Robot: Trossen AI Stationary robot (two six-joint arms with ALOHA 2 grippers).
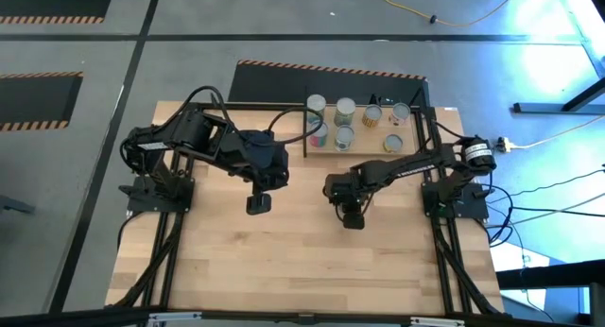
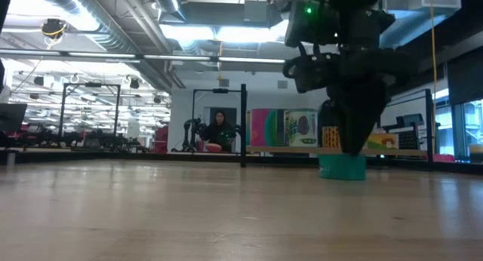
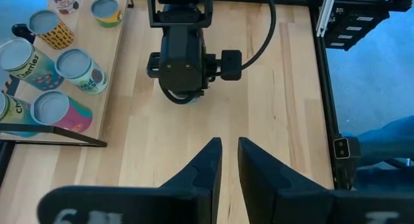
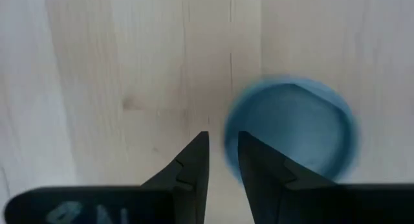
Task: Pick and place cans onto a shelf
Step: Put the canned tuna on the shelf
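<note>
Beneath right gripper (image 4: 223, 160), can (image 4: 291, 130) (blurred)

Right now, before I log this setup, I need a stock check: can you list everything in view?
cans: seven, silver tops with mixed coloured labels, standing on the shelf
teal can: one, on the bare table, right of centre
shelf: one, light wood with a black edge, far middle of the table
table: one, light wood
person: one, dark clothes, in the room beyond the table
left gripper: one, dark, above the table's middle
right gripper: one, dark, over the teal can
</note>
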